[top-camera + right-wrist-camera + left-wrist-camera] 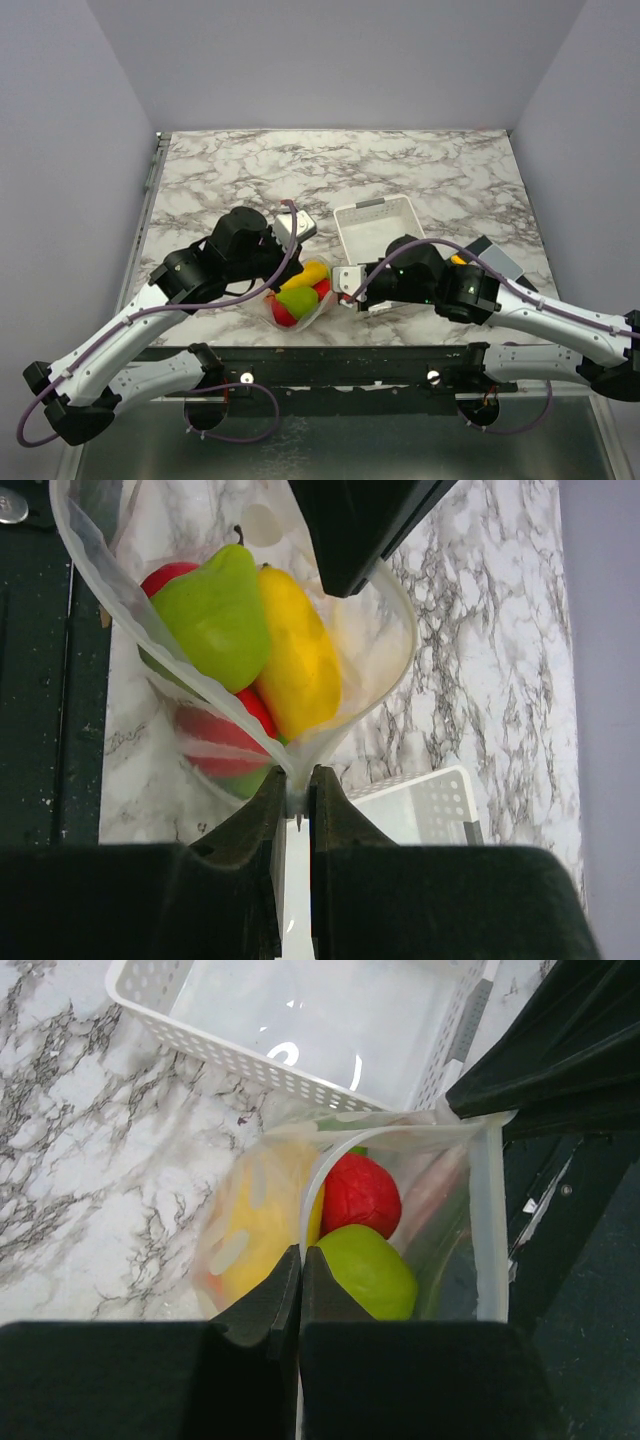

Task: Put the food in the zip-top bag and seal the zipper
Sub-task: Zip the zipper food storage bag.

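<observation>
The left gripper (302, 1256), jaws closed, is pinching the 10 o'clock rim of the soft, crinkly, see-through plastic zip-top bag (318, 310). The bag is held up over the 6 o'clock edge of the marble table (420, 170). The glossy green, yellow and red toy fruits (298, 296) are sitting inside it. The right gripper (297, 782) is clamping the rim at 3 o'clock. The white slotted plastic basket (375, 225) is standing at the bag's 1 o'clock. The narrow press-strip zipper (122, 610) is gaping open. The step in hand is probably sealing: the arms should be drawing apart to tauten the strip, then pressing along it without tipping fruit out.
</observation>
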`<state>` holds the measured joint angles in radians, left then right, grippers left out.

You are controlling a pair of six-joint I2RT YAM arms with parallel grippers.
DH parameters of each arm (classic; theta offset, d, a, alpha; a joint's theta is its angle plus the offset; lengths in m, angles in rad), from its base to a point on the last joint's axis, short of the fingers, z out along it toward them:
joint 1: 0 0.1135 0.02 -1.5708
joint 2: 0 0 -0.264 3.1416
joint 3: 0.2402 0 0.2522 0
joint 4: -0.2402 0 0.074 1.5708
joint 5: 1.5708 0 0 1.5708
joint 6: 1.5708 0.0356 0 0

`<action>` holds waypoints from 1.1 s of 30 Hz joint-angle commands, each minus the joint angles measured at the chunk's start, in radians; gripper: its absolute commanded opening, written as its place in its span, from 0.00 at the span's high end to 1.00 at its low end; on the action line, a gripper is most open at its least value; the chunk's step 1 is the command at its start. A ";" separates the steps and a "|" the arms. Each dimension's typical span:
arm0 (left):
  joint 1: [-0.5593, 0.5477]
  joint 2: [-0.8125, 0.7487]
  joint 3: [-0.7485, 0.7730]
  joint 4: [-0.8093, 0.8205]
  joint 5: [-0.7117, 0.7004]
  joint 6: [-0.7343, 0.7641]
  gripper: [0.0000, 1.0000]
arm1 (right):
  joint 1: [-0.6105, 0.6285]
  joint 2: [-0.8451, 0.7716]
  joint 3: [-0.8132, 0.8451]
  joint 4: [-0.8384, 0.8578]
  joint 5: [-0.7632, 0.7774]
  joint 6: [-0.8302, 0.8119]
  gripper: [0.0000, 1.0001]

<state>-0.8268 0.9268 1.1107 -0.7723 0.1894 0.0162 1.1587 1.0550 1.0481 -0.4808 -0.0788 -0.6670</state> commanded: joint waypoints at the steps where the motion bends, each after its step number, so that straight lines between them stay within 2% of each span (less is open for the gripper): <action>1: -0.004 -0.051 0.040 -0.045 -0.070 -0.038 1.00 | 0.004 0.054 0.156 -0.182 -0.059 0.043 0.99; 7: -0.004 -0.109 0.056 -0.052 -0.096 -0.043 1.00 | 0.004 0.146 0.323 -0.380 -0.114 0.090 0.99; 15: -0.003 -0.170 0.080 -0.056 -0.052 -0.022 0.99 | 0.004 0.170 0.438 -0.527 -0.205 0.184 0.99; 27: -0.004 -0.197 0.157 -0.057 0.048 0.027 0.65 | 0.004 0.243 0.614 -0.710 -0.251 0.301 0.99; 33: -0.004 -0.197 0.164 0.015 0.154 0.022 0.52 | 0.004 0.282 0.667 -0.759 -0.292 0.332 0.99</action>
<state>-0.8333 0.7311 1.2568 -0.8150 0.2321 0.0292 1.1587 1.3209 1.6627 -1.1759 -0.3130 -0.3779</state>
